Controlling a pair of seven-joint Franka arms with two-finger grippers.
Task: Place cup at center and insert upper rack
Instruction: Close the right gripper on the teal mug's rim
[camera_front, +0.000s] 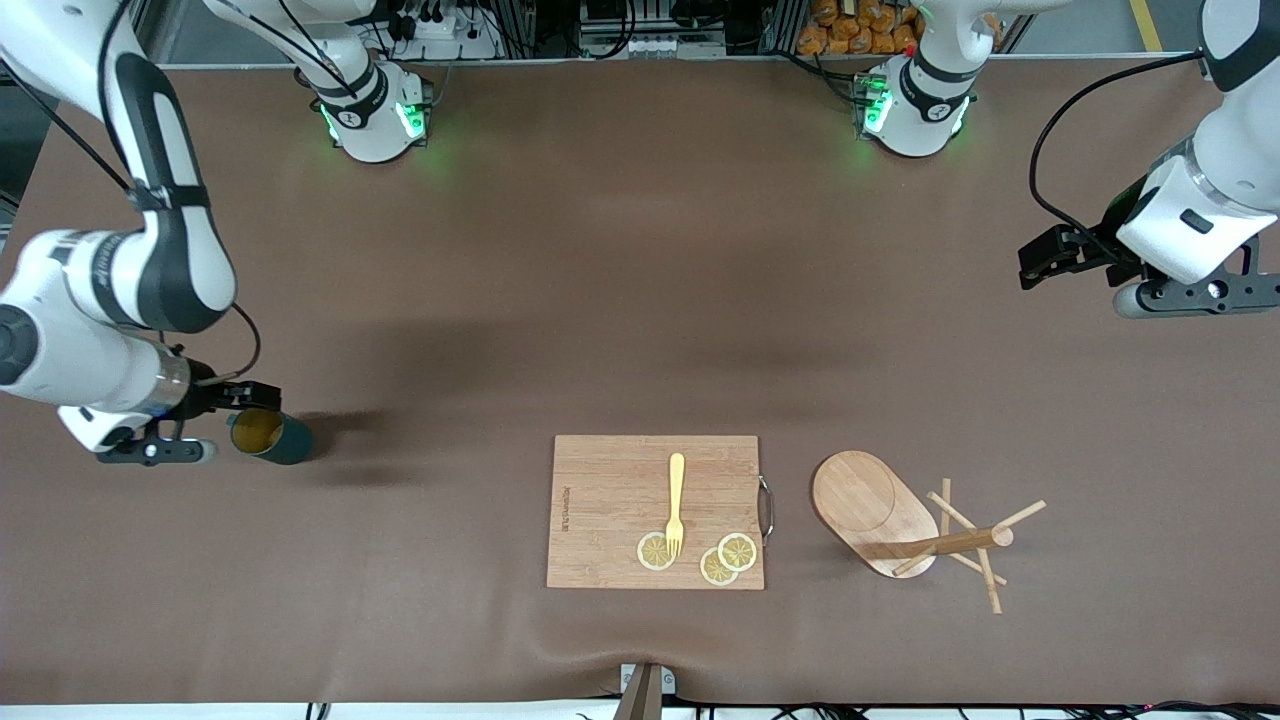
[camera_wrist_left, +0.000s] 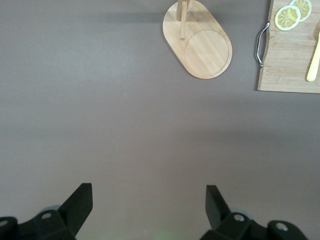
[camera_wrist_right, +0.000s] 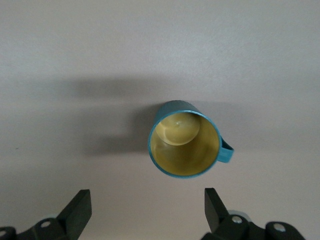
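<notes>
Hovering spread-fingered beside the cup (camera_wrist_right: 185, 145), right gripper (camera_wrist_right: 145, 212) should pinch its rigid, slick rim; left gripper (camera_wrist_left: 147, 207) waits, fingers also apart, over bare bench (camera_front: 640, 300).

The cutting board (camera_front: 655, 511) carries a small printed mark along one short edge. Its letters cannot be read.

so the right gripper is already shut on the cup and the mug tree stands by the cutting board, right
Not quite. The right gripper is open, with the cup standing free on the table, untouched, as the right wrist view shows. The rest holds: the mug tree stands beside the cutting board, toward the left arm's end of the table.
</notes>
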